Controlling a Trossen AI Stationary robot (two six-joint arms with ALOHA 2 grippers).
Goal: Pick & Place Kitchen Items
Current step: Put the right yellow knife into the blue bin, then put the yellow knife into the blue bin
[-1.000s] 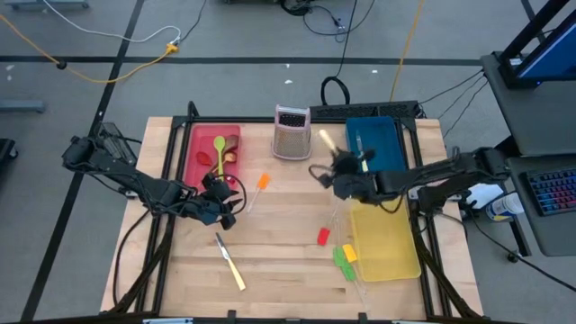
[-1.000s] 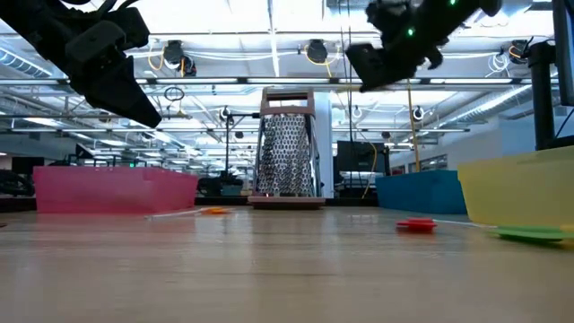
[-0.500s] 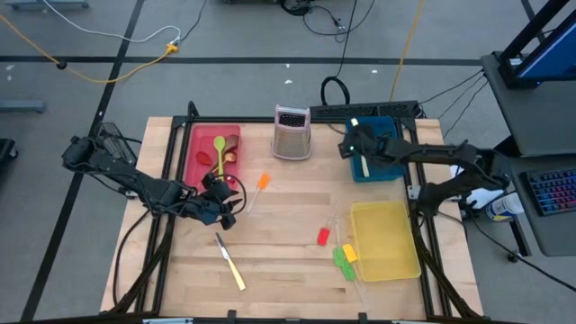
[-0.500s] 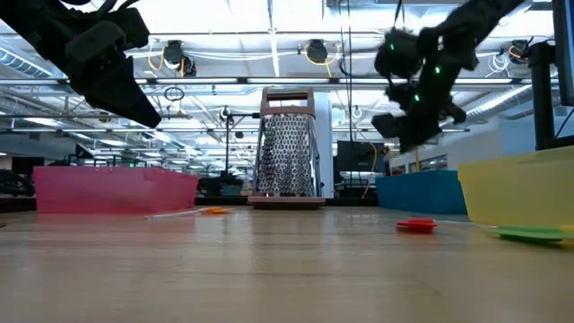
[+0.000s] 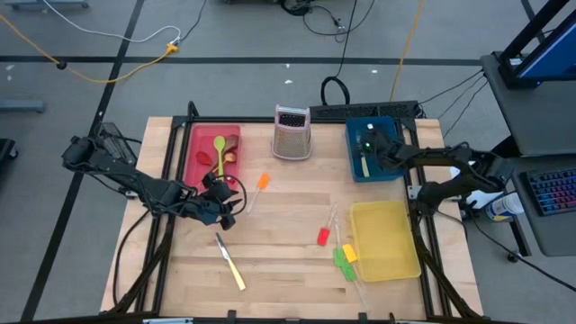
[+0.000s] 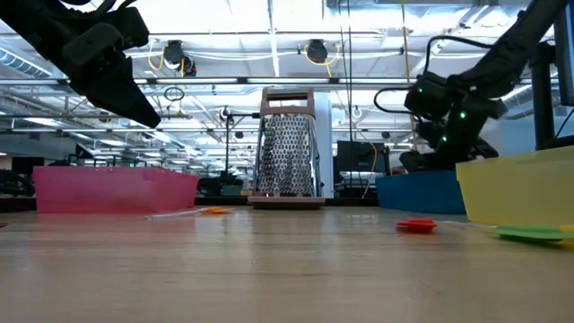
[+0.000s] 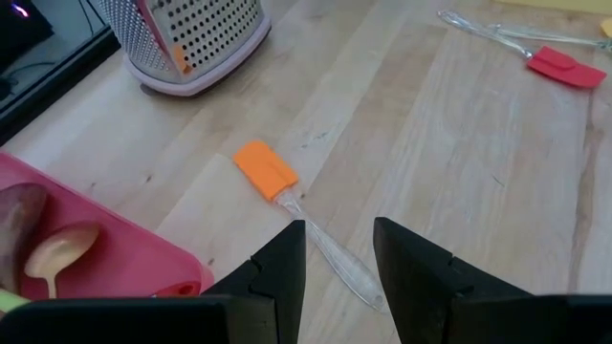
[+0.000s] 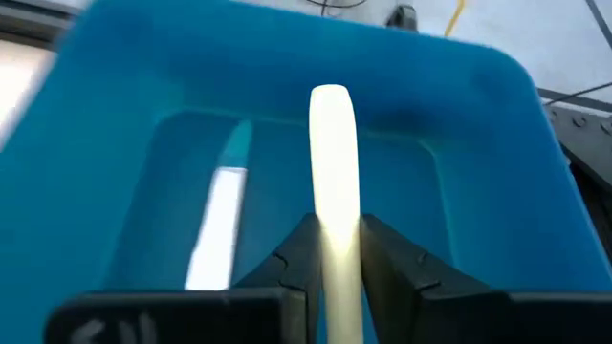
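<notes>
**Right arm over the blue tray with a cream-handled knife in its grip**

From my seat, the right gripper (image 8: pixel 337 250) is pinched tight on a cream-handled knife (image 8: pixel 334 172); its smooth rounded handle end sticks out past the fingers (image 8: pixel 298 250). I cannot see the blade, hidden behind the gripper body. The gripper hangs above the blue tray (image 5: pixel 389 135), a glossy plastic tray with rounded corners. A pale slim utensil (image 8: pixel 216 229) lies inside it, too blurred in the right wrist view for me to name. In the low view the right gripper (image 6: pixel 437 135) sits just above the blue tray's wall, and its fingertips are lost against the dark background.

The left gripper (image 7: pixel 335 253) waits over bare wood near the red tray (image 5: pixel 193 153), jaws parted a little and holding nothing. Just beyond it lies an orange-headed spatula (image 7: pixel 287 196) with a clear handle, flat on the planks; its handle end runs under the fingers. The red tray holds a green spoon (image 5: pixel 219 148) and a darker spoon I can't resolve.

The perforated metal grater (image 5: pixel 292 131) stands upright between the red and blue trays. A second cream-handled knife (image 5: pixel 229 262) lies on the wood toward the table's front. Red (image 5: pixel 323 236), green (image 5: pixel 343 263) and yellow (image 5: pixel 350 253) spatula heads cluster beside the yellow tray (image 5: pixel 385 241), their clear handles barely visible.
</notes>
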